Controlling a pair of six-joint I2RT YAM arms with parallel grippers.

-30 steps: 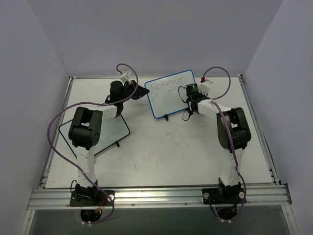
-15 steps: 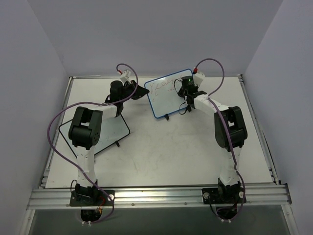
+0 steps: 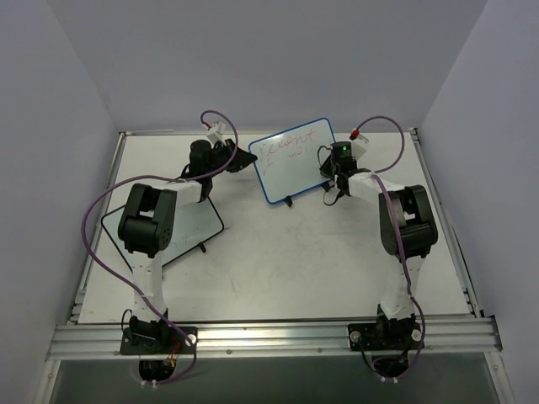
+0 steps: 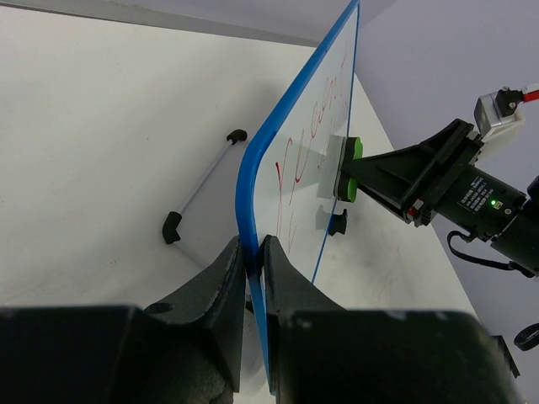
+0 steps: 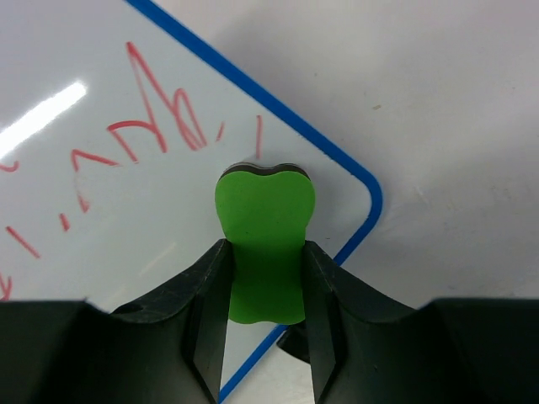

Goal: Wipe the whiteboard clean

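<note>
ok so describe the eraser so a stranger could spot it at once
Find the standing blue-framed whiteboard at the far middle of the table. Near its right edge the right tool pinches the eraser against the board. It's the only bright green thing, a small notched block.

Left arm (image 3: 147, 223) and right arm (image 3: 404, 223): white tubular links, bulky black joint housings, looping purple cables (image 3: 88, 227). Left gripper (image 4: 251, 244) and right gripper (image 5: 265, 244) carry matte black wedge-shaped jaws. At 3 o'clock in the left wrist view, a green light (image 4: 491, 203) glows on the right wrist.

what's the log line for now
left gripper: shut on whiteboard edge | right gripper: shut on green eraser, touching whiteboard | red writing present
</note>
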